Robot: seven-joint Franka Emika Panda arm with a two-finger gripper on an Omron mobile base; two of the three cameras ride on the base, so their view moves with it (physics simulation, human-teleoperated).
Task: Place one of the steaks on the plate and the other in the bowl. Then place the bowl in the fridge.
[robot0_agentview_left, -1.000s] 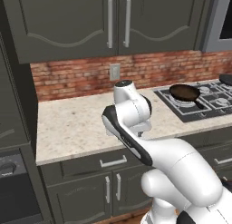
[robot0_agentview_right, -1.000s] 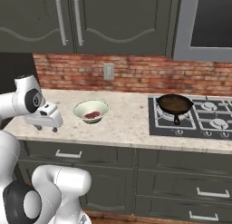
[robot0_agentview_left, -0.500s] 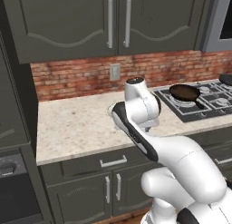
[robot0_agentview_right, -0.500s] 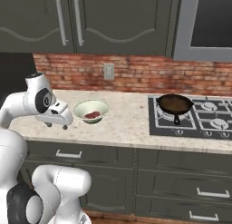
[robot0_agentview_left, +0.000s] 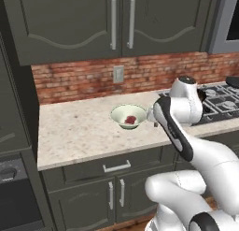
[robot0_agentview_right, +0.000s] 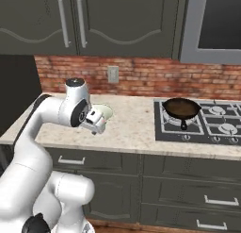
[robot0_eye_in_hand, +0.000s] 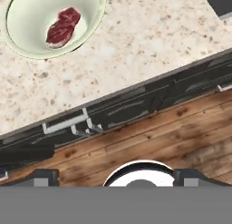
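Observation:
A pale cream-green bowl [robot0_agentview_left: 128,114] stands on the speckled counter [robot0_agentview_left: 74,132], and one red steak [robot0_agentview_left: 130,119] lies flat inside it. In the hand view the bowl [robot0_eye_in_hand: 88,19] and the steak [robot0_eye_in_hand: 62,27] sit at the upper left. My gripper [robot0_agentview_left: 152,116] hangs just right of the bowl, above the counter's front edge, open and holding nothing. From the right base view the gripper [robot0_agentview_right: 96,124] covers part of the bowl [robot0_agentview_right: 106,112]. Its fingertips [robot0_eye_in_hand: 45,175] stand wide apart in the hand view. The plate and the fridge are out of view.
A black frying pan [robot0_agentview_right: 181,107] rests on the gas stove [robot0_agentview_right: 207,126] to the right. Dark cabinets hang above the brick wall [robot0_agentview_left: 84,80]. Drawers with metal handles [robot0_eye_in_hand: 63,124] run under the counter, above a wooden floor [robot0_eye_in_hand: 172,132].
The arm has swung right along the counter toward the bowl, which it hid in the left base view. The jaws have stayed open. The bowl has not moved.

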